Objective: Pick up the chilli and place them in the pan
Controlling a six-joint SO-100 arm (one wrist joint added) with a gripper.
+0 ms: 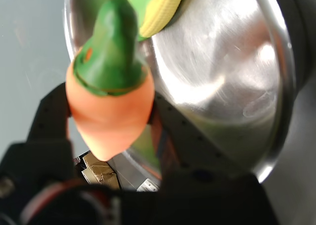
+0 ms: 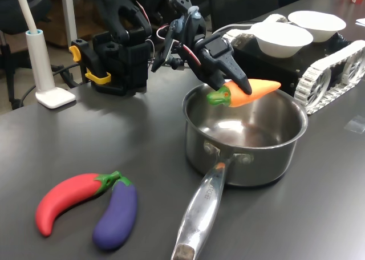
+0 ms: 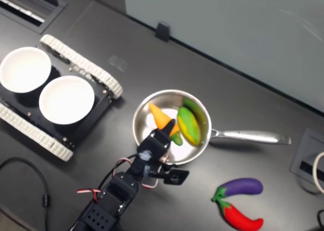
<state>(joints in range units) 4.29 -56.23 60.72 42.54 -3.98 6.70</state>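
Right then, the gripper (image 2: 231, 89) clamped the carrot (image 2: 251, 92) near its stem, long axis about level, hanging directly over the pan (image 2: 245, 157) towards the middle of the table.

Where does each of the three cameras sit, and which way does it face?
Wrist view: on the arm, looking along the gripper at the orange cone-shaped toy carrot over the shiny steel saucepan; black fingers show.
First exterior view: raised above the table, looking down at an angle, facing the arm's base; gripper holds the carrot above the pan.
Second exterior view: overhead, looking down; arm enters from the bottom.
Both exterior views share the red curved chilli toy and the purple eggplant toy.
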